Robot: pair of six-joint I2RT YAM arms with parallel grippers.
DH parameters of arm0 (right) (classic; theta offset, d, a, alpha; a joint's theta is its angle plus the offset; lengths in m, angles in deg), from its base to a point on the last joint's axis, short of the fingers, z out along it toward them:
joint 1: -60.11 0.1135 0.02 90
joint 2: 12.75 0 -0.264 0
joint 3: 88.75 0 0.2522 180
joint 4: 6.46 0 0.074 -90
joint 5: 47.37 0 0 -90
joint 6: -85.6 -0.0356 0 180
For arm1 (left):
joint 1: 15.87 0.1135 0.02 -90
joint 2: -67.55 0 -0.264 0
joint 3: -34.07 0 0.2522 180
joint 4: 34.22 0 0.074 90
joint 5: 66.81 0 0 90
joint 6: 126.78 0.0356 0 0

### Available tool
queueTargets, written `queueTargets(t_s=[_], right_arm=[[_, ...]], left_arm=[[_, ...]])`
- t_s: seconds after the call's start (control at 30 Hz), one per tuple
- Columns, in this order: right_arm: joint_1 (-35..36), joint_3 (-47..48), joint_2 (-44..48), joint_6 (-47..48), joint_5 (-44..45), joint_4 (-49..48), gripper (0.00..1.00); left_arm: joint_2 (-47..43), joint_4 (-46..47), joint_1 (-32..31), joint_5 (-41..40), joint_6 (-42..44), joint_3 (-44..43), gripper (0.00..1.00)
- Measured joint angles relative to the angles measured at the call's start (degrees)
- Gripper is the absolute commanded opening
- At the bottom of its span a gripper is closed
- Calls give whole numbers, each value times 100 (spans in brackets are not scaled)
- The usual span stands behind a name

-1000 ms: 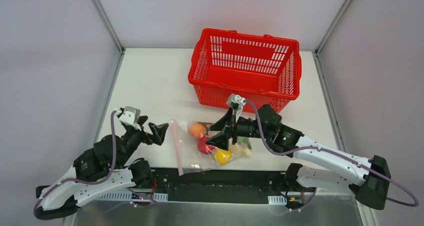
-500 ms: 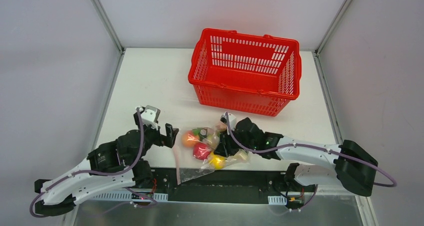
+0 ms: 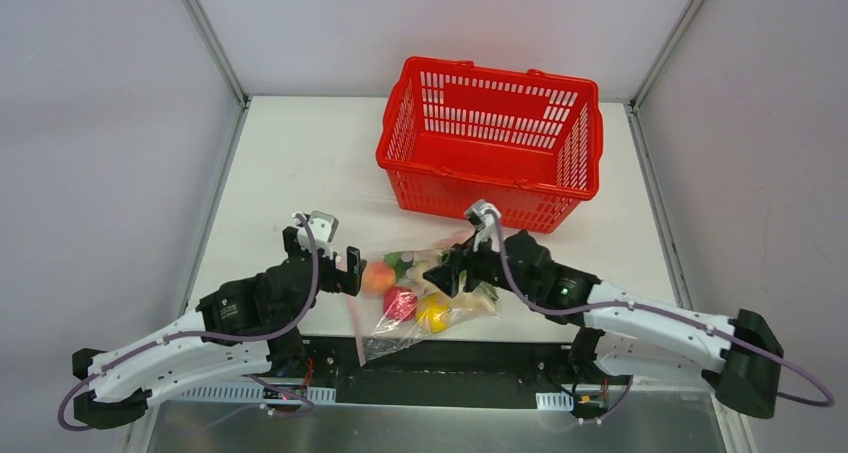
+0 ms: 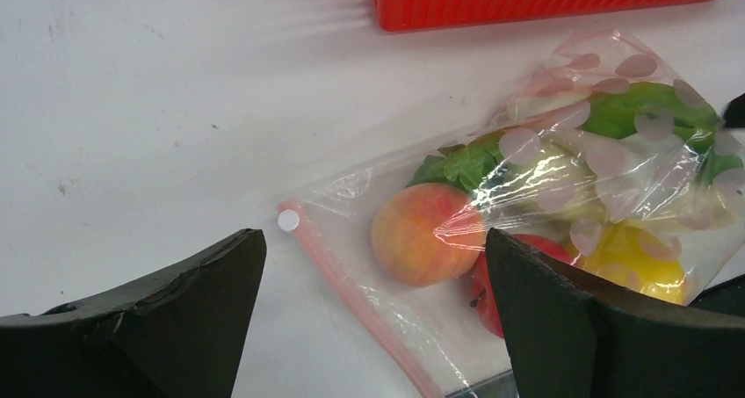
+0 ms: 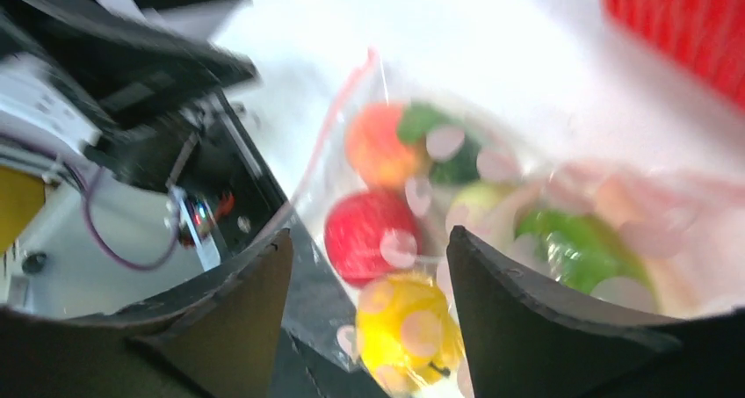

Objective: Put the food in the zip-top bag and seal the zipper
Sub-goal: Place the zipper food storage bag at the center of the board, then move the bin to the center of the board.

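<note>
Your left gripper (image 4: pixel 373 244) and right gripper (image 5: pixel 369 240) both hang spread and empty over the clear, crinkly zip-top bag (image 3: pixel 400 328), which lies at lower centre of the overhead view with the toy food (image 5: pixel 400 328) inside. The peach-orange ball (image 4: pixel 420 235) sits just behind the thin pinkish-red zipper strip (image 4: pixel 351 284), so a pinch could catch it or push it out, and the slick bag, its corner seemingly past the near edge, might slide off. The white tabletop (image 3: pixel 300 163) is scuffed, grey walls (image 3: pixel 100 123) enclose it, and a red mesh plastic basket (image 3: pixel 480 188) stands behind.

The left pincer (image 3: pixel 325 255) and right pincer (image 3: pixel 452 273) face each other, tilted downward, jaws spread wide.
</note>
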Motion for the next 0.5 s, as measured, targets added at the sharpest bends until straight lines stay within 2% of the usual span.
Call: queueTargets(t_s=[0.17, 0.33, 0.5], right_arm=[[-2, 0, 1115, 221, 975, -310, 86], [-243, 17, 1480, 313, 1812, -46, 87], [-1023, 59, 1421, 210, 1764, 509, 87]], left_arm=[[-2, 94, 70, -190, -31, 133, 99], [-240, 160, 704, -166, 2, 181, 99], [-310, 262, 1141, 160, 98, 179, 99]])
